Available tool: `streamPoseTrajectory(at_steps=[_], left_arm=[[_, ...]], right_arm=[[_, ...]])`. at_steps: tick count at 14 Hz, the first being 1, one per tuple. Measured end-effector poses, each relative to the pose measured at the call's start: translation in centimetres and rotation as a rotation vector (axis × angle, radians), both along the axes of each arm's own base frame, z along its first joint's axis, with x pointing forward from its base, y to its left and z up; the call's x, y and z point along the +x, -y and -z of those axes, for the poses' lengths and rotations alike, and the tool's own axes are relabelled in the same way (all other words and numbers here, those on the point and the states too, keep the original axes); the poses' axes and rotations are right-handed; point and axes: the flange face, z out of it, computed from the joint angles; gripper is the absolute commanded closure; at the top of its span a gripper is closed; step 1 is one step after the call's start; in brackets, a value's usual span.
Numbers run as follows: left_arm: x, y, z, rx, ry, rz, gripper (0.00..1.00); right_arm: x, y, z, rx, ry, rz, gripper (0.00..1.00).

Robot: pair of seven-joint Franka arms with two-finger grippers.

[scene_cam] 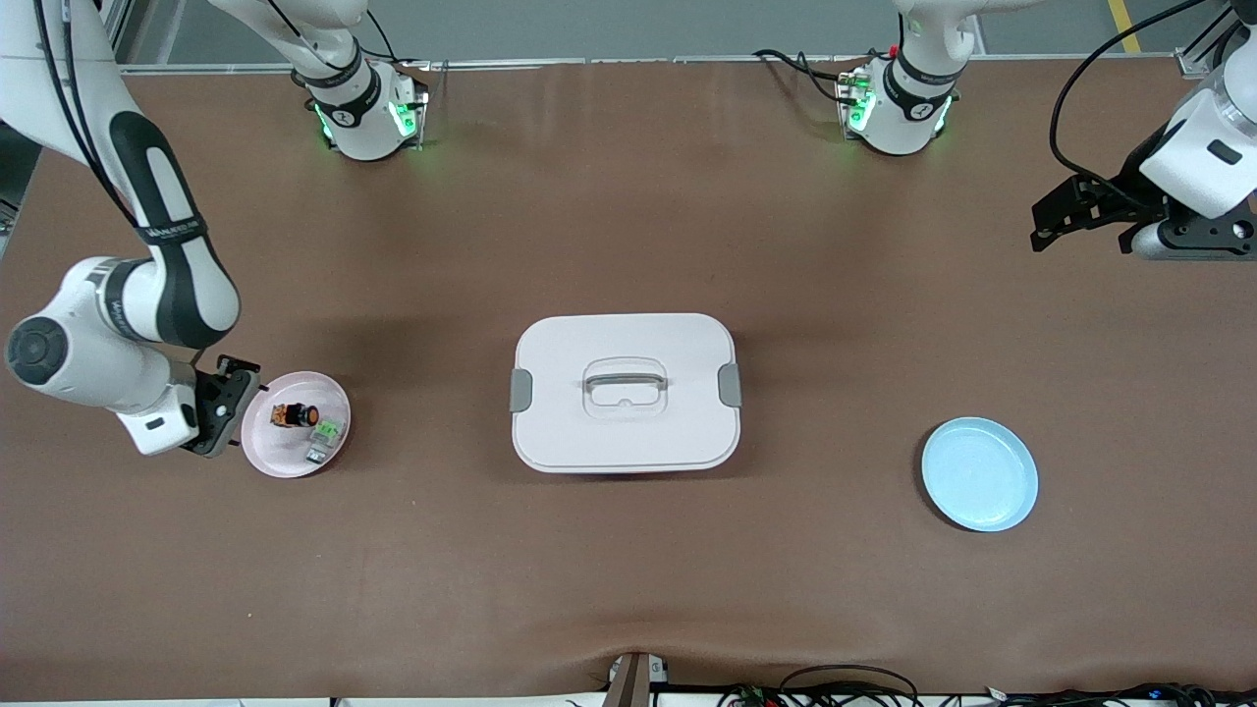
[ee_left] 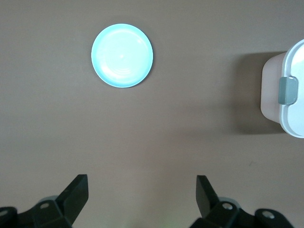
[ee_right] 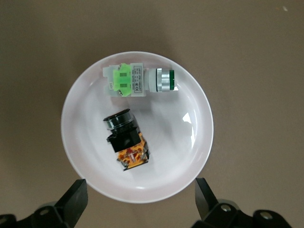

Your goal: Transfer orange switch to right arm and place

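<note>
The orange switch (scene_cam: 295,414) lay on its side in the pink plate (scene_cam: 263,452) at the right arm's end of the table, beside the green-and-clear part (scene_cam: 323,435), which sat at about four o'clock from it. The right gripper (scene_cam: 234,405) hovered over the plate's rim, jaws spread wide and empty. The left gripper (scene_cam: 1070,211) waited aloft, equally open, holding nothing. The switch appeared light, rigid and smooth; the black barrel looked the soundest purchase. The right wrist and front views showed its orange end (ee_right: 133,156); the front view alone showed both arms.
</note>
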Motion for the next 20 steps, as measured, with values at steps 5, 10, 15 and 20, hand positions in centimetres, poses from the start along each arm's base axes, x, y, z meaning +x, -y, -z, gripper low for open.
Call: streamPoseTrajectory(at_steps=[5, 10, 15, 20], left_arm=[[0.0, 0.0, 0.0, 0.000, 0.000, 0.000, 0.00], [0.1, -0.6, 0.0, 0.000, 0.001, -0.010, 0.00], [0.1, -0.9, -0.1, 0.000, 0.003, -0.017, 0.00], [0.0, -2.1, -0.4, 0.000, 0.007, -0.039, 0.00]], right_arm=[[1.0, -0.5, -5.9, -0.024, -0.025, 0.271, 0.00], [0.1, -1.2, -12.6, -0.048, 0.011, 0.538, 0.00], [0.1, -4.0, -17.9, -0.085, -0.035, 0.813, 0.00], [0.8, -3.2, -23.4, -0.087, 0.002, 1.004, 0.00]])
